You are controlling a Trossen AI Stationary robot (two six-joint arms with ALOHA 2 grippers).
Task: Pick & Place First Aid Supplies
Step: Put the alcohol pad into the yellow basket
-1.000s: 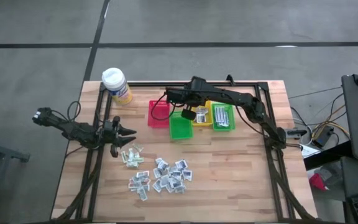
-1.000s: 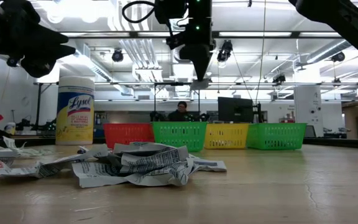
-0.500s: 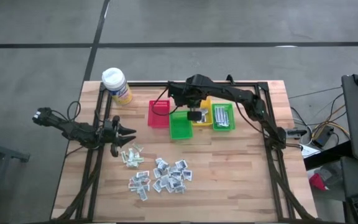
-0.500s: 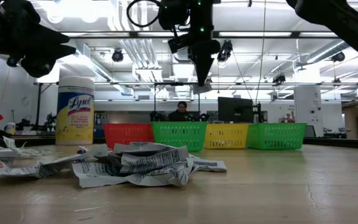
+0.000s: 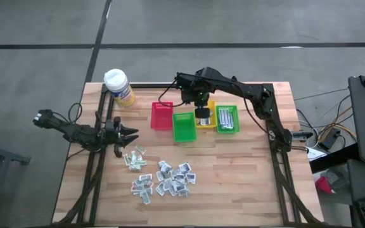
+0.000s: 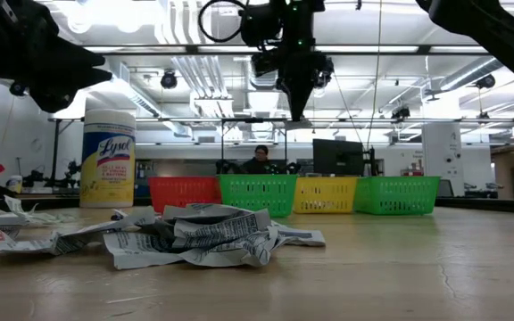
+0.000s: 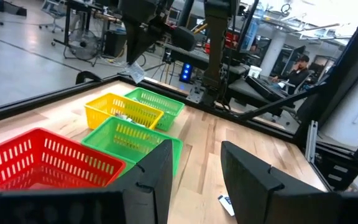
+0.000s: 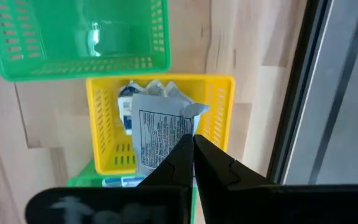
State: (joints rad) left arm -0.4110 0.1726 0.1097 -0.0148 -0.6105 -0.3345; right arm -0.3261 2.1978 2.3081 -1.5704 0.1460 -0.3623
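High view: right gripper (image 5: 202, 114) hangs over the yellow bin (image 5: 204, 118), near the desk's (image 5: 246, 164) 12 o'clock edge. Fingers pinched tight on a white packet (image 5: 203, 116). Bins sit in a row: red bin (image 5: 161, 116), green bin (image 5: 184, 127), yellow, then a second green bin (image 5: 227, 119) w/ long packets inside. Left gripper (image 5: 130, 133) waits at approx 9 o'clock of the desk, fingers part open, nothing in them. Loose packets (image 5: 163, 177) lie scattered at approx 6 o'clock of the bins, just off the left fingers. Yellow wipes tub (image 5: 119, 87) stands at the 11 o'clock corner.

Low view: right gripper (image 6: 296, 111) hangs above the bin row, well clear of the rims; packet barely shows at its tip. Crumpled packets (image 6: 194, 236) lie up front on the desk. Wipes tub (image 6: 107, 159) stands at 9 o'clock of the red bin (image 6: 184, 193). A person (image 6: 259, 160) sits in the room behind.

Left wrist view: left fingers (image 7: 157, 174) apart, empty. Red, green, yellow, green bins ahead; one packet (image 7: 225, 203) on the wood between the fingers.

Right wrist view: right fingers (image 8: 219, 165) shut on a printed white packet (image 8: 160, 137), directly over the yellow bin (image 8: 222, 118), which already holds a few packets. Green bin (image 8: 82, 40) is beside it.
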